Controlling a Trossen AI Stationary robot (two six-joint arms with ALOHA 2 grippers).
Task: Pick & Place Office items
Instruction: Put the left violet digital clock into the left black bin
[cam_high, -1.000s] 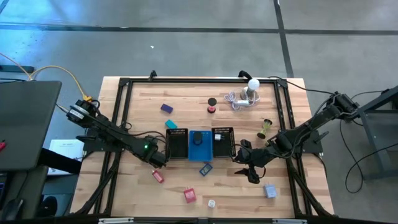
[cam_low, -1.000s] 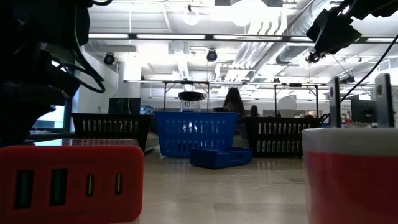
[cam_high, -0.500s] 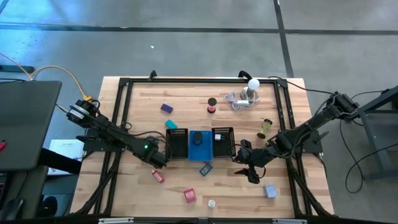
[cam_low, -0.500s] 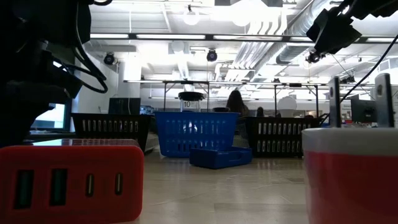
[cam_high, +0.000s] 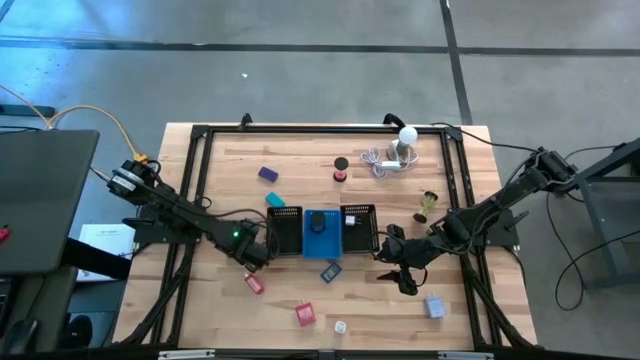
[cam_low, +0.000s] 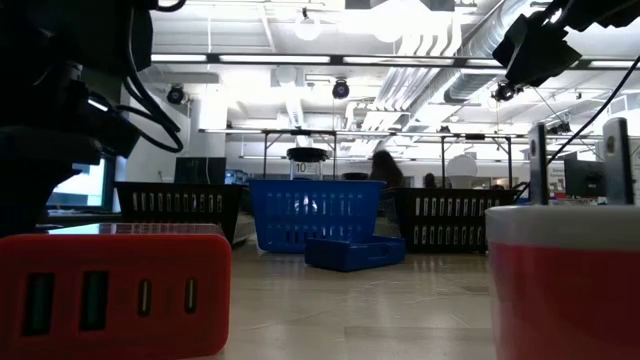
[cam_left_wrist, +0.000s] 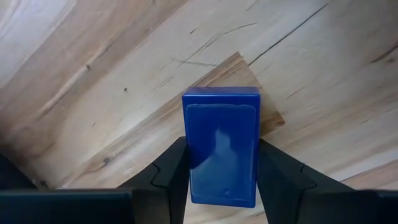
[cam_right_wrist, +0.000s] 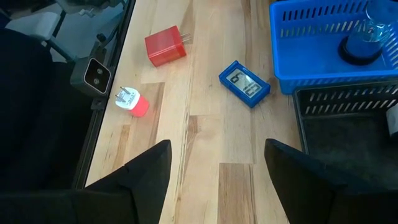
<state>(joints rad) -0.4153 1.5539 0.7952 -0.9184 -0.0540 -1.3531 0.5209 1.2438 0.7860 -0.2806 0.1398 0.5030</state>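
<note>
Office items mostly lie scattered on the surface (cam_high: 300, 290); few binned. Left pincer (cam_left_wrist: 217, 177) grasps a blue block (cam_left_wrist: 222, 152) beside the black mesh tray (cam_high: 284, 231). Right pincer (cam_right_wrist: 217, 165) released, empty.

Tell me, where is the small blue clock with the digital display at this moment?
In the high view the blue clock lies flat on the table, just in front of the blue tray, left of the right pincer.

Both arms were dark, jointed links; left arm (cam_high: 190, 222) carried a small green light, with black cables looped alongside.
</note>
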